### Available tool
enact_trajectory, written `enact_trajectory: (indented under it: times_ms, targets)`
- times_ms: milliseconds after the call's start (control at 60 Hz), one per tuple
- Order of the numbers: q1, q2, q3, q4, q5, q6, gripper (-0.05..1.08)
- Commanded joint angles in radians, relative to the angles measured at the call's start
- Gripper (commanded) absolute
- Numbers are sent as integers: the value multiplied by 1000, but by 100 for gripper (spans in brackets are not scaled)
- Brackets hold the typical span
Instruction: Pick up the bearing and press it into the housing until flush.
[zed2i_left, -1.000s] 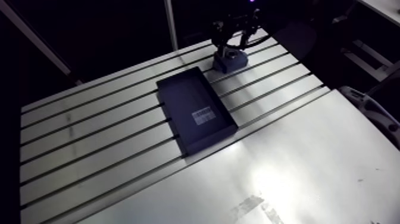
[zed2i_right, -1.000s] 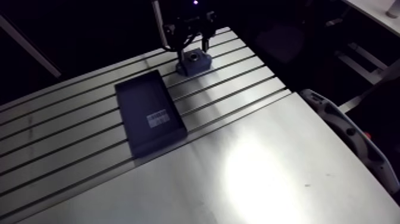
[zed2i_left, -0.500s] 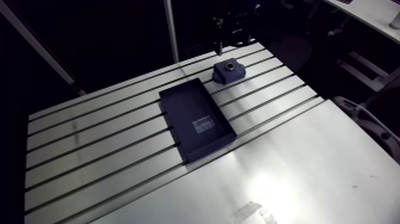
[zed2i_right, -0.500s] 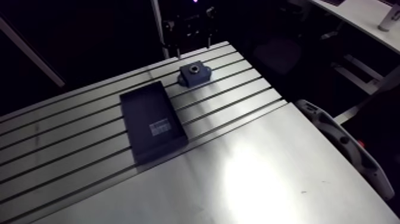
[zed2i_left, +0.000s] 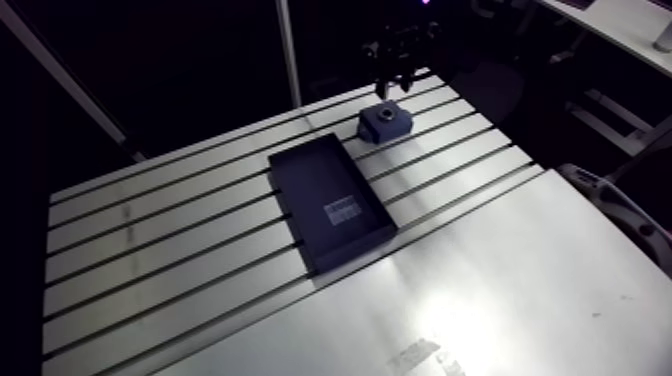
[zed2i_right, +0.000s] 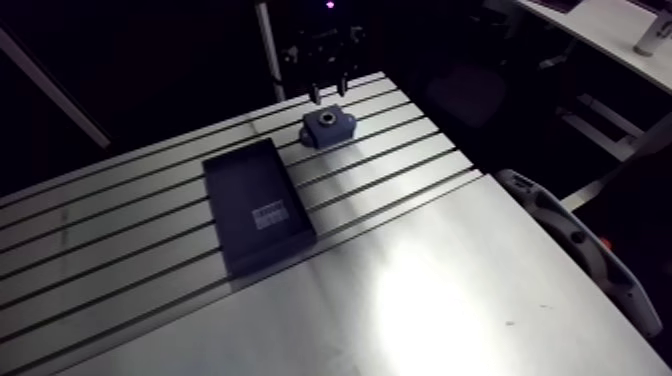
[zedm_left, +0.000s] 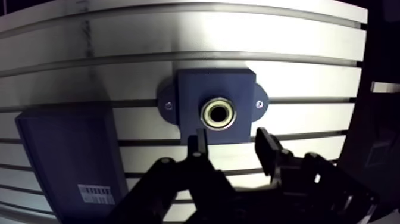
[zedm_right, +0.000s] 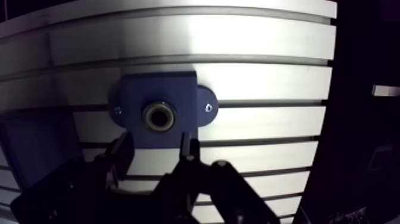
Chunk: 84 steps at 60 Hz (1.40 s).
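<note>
Gripper (zedm_left: 229, 138) hung above the housing (zedm_left: 190, 89), fingers spread with nothing between them. The bearing (zedm_left: 205, 113) sat in the bore, its ring looking level with the face, so I judged the press about done, though I couldn't swear it was flush. A screw showed in each ear, likely pinning the housing against a push. From the housing, the tray (zed2i_left: 330, 200) lay near at seven o'clock. The table (zed2i_left: 150, 260) edge ran close at twelve, with open room at four.
</note>
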Motion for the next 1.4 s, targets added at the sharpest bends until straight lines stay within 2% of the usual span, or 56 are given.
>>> enact_trajectory:
  times_ms: [17, 717, 1400]
  targets:
    - [-2, 2, 5, 8, -3, 2, 108]
    - [-5, 28, 4, 2, 6, 4, 108]
    - [-1, 45, 1, -5, 7, 16, 108]
